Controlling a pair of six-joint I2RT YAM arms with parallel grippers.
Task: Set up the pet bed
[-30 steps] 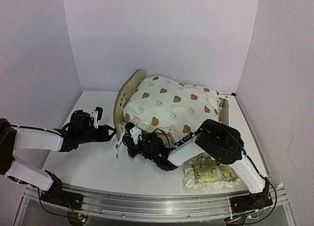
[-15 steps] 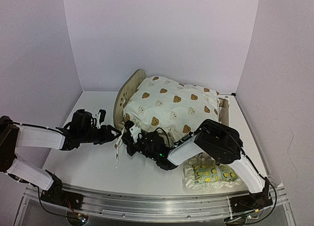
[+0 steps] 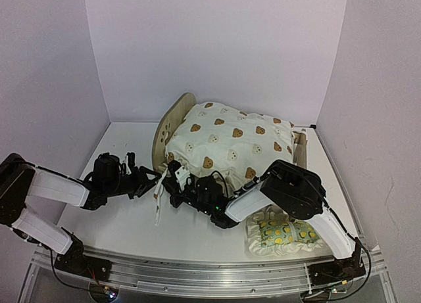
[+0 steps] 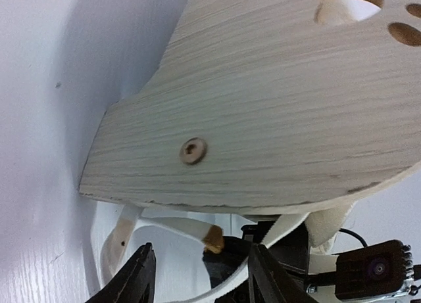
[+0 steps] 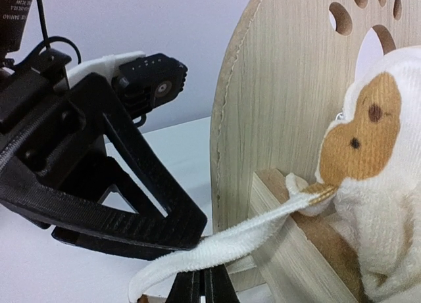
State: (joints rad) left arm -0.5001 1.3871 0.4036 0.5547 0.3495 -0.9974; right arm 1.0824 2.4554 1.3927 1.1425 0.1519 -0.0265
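I'm watching the small light-wood pet bed with the paw-print headboard (image 3: 168,129), which is sitting toward 12 o'clock on the white table (image 3: 125,217) with the cream bear-print cushion (image 3: 227,142) heaped on it. My right gripper (image 5: 204,286) is pinching shut on the cushion's cream tie strap (image 5: 250,234), which is running from the near headboard corner out toward roughly 7 o'clock. My left gripper (image 4: 200,280) is hovering at that corner's 9 o'clock, jaws apart and gripping nothing. The strap is lying just beside it at its 3 o'clock, so I'm judging the left the nearer free hand.
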